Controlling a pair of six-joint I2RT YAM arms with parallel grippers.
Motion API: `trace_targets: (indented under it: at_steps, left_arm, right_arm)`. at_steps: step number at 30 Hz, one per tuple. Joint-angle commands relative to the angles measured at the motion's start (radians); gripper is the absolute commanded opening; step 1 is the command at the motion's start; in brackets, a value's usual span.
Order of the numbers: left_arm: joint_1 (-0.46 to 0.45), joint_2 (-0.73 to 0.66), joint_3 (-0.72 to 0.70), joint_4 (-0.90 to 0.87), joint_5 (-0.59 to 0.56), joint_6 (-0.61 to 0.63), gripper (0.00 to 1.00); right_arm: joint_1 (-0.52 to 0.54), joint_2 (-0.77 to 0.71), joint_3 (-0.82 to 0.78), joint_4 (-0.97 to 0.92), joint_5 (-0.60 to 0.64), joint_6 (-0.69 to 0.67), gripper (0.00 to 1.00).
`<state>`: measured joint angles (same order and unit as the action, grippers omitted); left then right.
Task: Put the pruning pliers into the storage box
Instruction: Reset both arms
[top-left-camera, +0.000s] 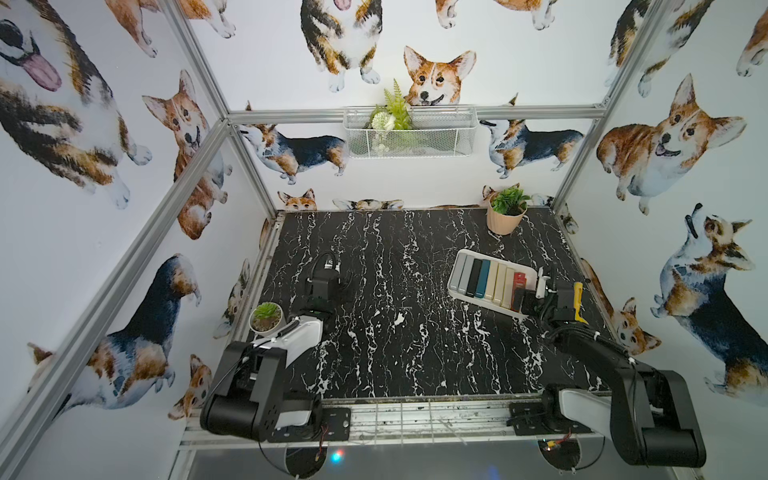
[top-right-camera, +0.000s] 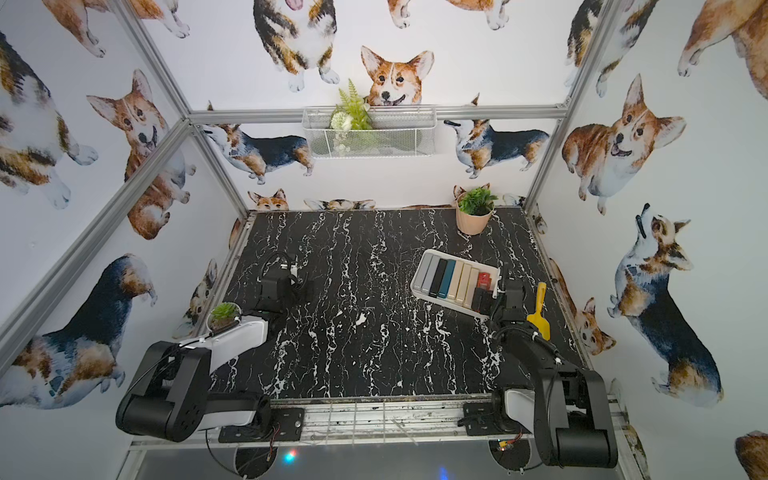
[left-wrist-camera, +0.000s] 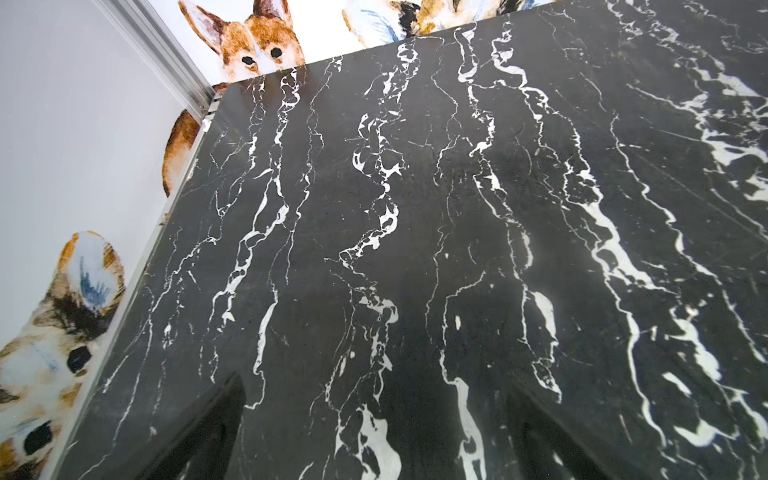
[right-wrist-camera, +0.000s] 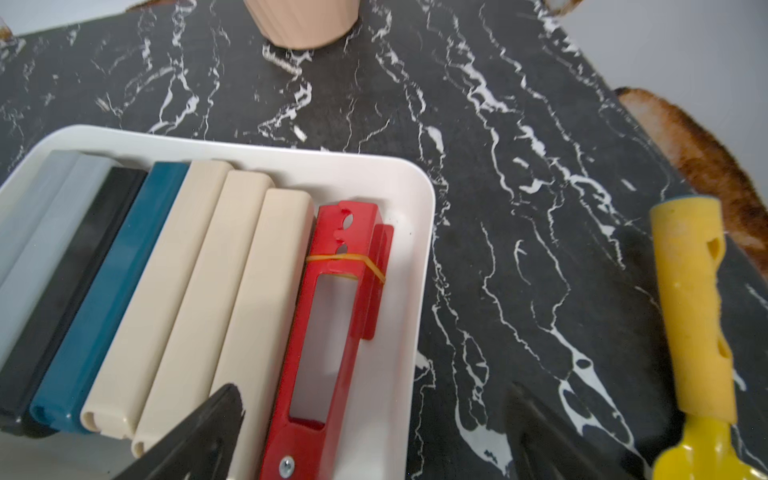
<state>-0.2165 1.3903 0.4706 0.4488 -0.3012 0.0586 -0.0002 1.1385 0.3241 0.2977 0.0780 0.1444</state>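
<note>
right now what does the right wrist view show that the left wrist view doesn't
Only the right wrist view: the white box with the pliers lying side by side in it, a yellow trowel on the table nearby, and the base of a beige pot. Only the left wrist view: a metal frame post and corgi faces on the wall. Both: the black marble table and open, empty fingers, the left fingers and the right fingers.
</note>
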Motion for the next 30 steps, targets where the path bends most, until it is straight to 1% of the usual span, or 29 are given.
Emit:
trace_targets:
  at_steps: [1,3,5,6,7,8,11,13,15,16,17,18,19,20,21,22,23,24,25,27,30]
  left_arm:
    - [0.001,0.043,-0.052,0.289,-0.026,0.036,1.00]
    - [-0.001,0.058,-0.079,0.367,-0.011,0.059,1.00]
    - [-0.001,0.096,-0.096,0.432,-0.041,0.051,1.00]
    - [-0.002,0.121,-0.105,0.494,-0.060,0.062,1.00]
    - [0.001,0.112,-0.109,0.475,-0.068,0.040,1.00]
    - [0.007,0.108,-0.119,0.486,-0.052,0.034,1.00]
    - [0.009,0.127,-0.162,0.590,-0.047,0.036,1.00]
    - [0.010,0.145,-0.186,0.656,-0.022,0.047,1.00]
    - [0.015,0.150,-0.196,0.671,0.000,0.047,1.00]
    - [0.018,0.157,-0.201,0.685,0.019,0.050,1.00]
    - [0.022,0.165,-0.204,0.697,0.038,0.050,1.00]
    - [0.032,0.180,-0.209,0.707,0.079,0.051,1.00]
    - [0.034,0.203,-0.213,0.751,0.082,0.067,1.00]
    - [0.034,0.194,-0.214,0.738,0.083,0.061,1.00]
    - [0.034,0.180,-0.211,0.709,0.086,0.055,1.00]
    - [0.034,0.190,-0.212,0.728,0.085,0.056,1.00]
    - [0.033,0.198,-0.216,0.751,0.084,0.063,1.00]
    - [0.034,0.188,-0.218,0.734,0.084,0.057,1.00]
    - [0.034,0.186,-0.218,0.732,0.084,0.056,1.00]
    - [0.034,0.194,-0.220,0.750,0.085,0.060,1.00]
    - [0.034,0.191,-0.204,0.718,0.080,0.056,1.00]
  right_arm:
    - [0.000,-0.010,-0.053,0.289,0.020,-0.041,1.00]
    - [0.000,-0.007,-0.067,0.326,0.001,-0.048,1.00]
    - [0.000,0.006,-0.082,0.379,-0.013,-0.052,1.00]
    - [0.000,0.016,-0.092,0.419,-0.017,-0.050,1.00]
    - [-0.001,0.032,-0.104,0.462,-0.020,-0.047,1.00]
    - [-0.001,0.055,-0.110,0.501,-0.028,-0.056,1.00]
    - [0.000,0.149,-0.114,0.600,-0.037,-0.069,1.00]
    - [-0.001,0.252,-0.116,0.687,-0.064,-0.075,1.00]
    - [-0.001,0.345,-0.111,0.805,-0.089,-0.087,1.00]
    - [0.000,0.323,-0.083,0.710,-0.085,-0.087,1.00]
    - [0.000,0.287,-0.041,0.572,-0.069,-0.076,1.00]
    - [0.000,0.281,-0.002,0.497,-0.043,-0.066,1.00]
    - [0.000,0.324,0.001,0.557,-0.030,-0.062,1.00]
    - [0.000,0.336,0.000,0.575,-0.029,-0.067,1.00]
    - [0.000,0.309,0.003,0.519,-0.021,-0.061,1.00]
    - [0.000,0.290,0.007,0.481,-0.008,-0.053,1.00]
    - [0.000,0.303,-0.007,0.538,-0.001,-0.053,1.00]
    - [0.000,0.323,-0.016,0.588,0.008,-0.054,1.00]
    - [0.000,0.321,-0.014,0.576,0.011,-0.055,1.00]
    - [0.000,0.295,0.006,0.496,0.001,-0.049,1.00]
    - [0.000,0.315,-0.006,0.553,0.001,-0.051,1.00]
